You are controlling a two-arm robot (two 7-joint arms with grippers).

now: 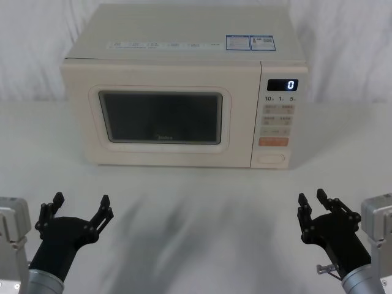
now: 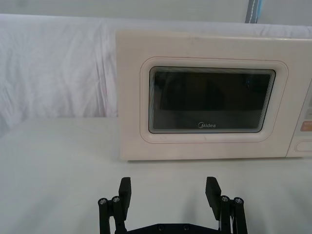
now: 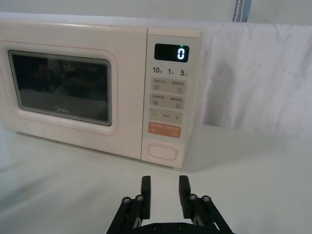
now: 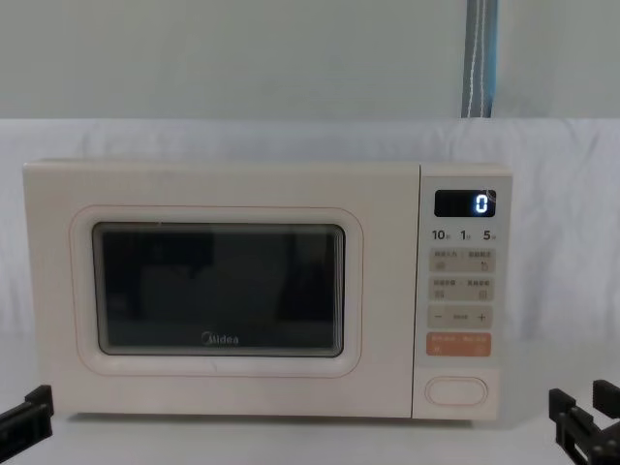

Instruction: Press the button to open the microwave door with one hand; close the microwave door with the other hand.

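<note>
A white cloth is seen draped over the desk [image 1: 196, 208] and hung as a backdrop behind it, with a grey-blue strap [image 4: 479, 58] hanging at about 1 o'clock in the chest view. The left pincer [image 1: 79, 208] is held above the desk at about 8 o'clock in the head view, its black fingers [image 2: 125, 191] spread wide with nothing between them; it is kept well apart from the microwave. The right pincer [image 1: 313, 205] is held at about 4 o'clock in the head view, its fingers [image 3: 146, 187] set to a narrow gap, again with nothing held, and it too is kept well short of the microwave front. From the right wrist view, this pincer is seen lined up roughly below the keypad side of the appliance. The microwave [image 1: 184, 43] is placed at 12 o'clock on the desk, facing the robot. The microwave door [image 4: 223, 199] is shut flush against the body, its dark glass window [image 4: 219, 289] framed by a raised rounded border and marked with a grey logo along its lower edge. To the right of the door, the narrow keypad panel [image 4: 462, 295] is found, with a lit display [image 4: 465, 202] reading 0 at its top, small beige keys beneath, and an orange key [image 4: 458, 344] lower down. The button [image 4: 456, 390], a plain cream oval, is located at the foot of that panel, just under the orange key, at about 5 o'clock on the microwave front, and it is touched by neither pincer.
</note>
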